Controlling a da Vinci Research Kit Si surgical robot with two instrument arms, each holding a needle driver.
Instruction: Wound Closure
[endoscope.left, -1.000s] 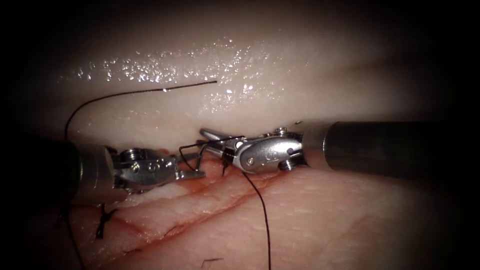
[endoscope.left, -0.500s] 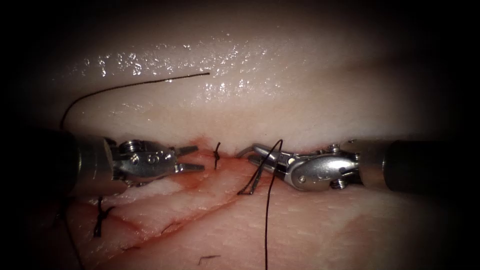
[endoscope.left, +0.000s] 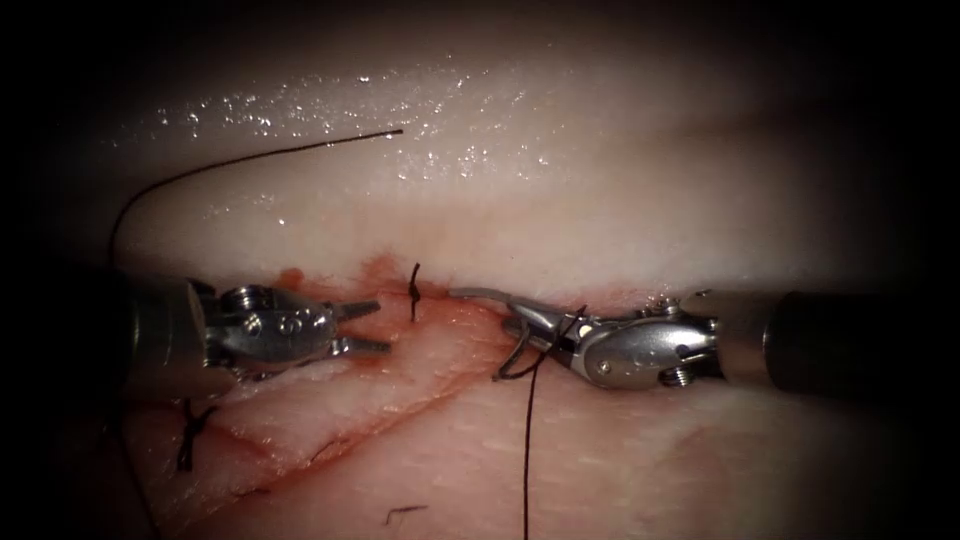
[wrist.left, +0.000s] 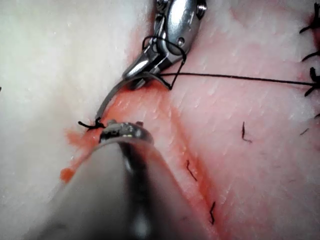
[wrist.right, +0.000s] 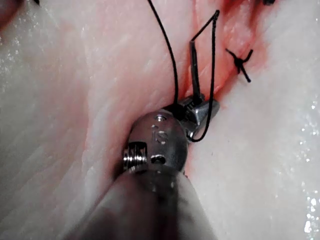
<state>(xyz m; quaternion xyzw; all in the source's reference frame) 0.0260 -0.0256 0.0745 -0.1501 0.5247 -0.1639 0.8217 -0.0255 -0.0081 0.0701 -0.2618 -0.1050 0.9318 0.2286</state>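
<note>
**Q:** Pale, wet tissue (endoscope.left: 620, 200) forms the working surface, with red fluid (endoscope.left: 380, 268) near centre. What is the state of each hand?

**A:** The left arm's hand (endoscope.left: 382, 326) enters from 9 o'clock with its jaws moderately parted and holds nothing. The right arm's hand (endoscope.left: 520, 315) enters from 3 o'clock with its jaws clamped on the needle (endoscope.left: 480, 294) around the middle of its curve. The needle arcs toward 9 o'clock. Its far end lies just beside a knotted stitch (endoscope.left: 413, 293) and appears to be above the tissue, not in it.

**Q:** Thread?

**A:** The thread (endoscope.left: 527, 440) loops around the right arm's hand, then runs to 6 o'clock. A loose tail (endoscope.left: 300, 147) lies at 11 o'clock. A second stitch (endoscope.left: 187, 432) sits at 8 o'clock.

**Q:** Handling recommendation?

**A:** Judged from this layout:
- Grip the needle firmly.
- Hold its point off the surface.
- Apply thread tension gradually, so the loops neither snag the wrist joint nor tear the stitch.

**Q:** Limits of observation?

**A:** Whether the far end touches the tissue is uncertain. The thread's course past the left shaft is lost in shadow.
</note>
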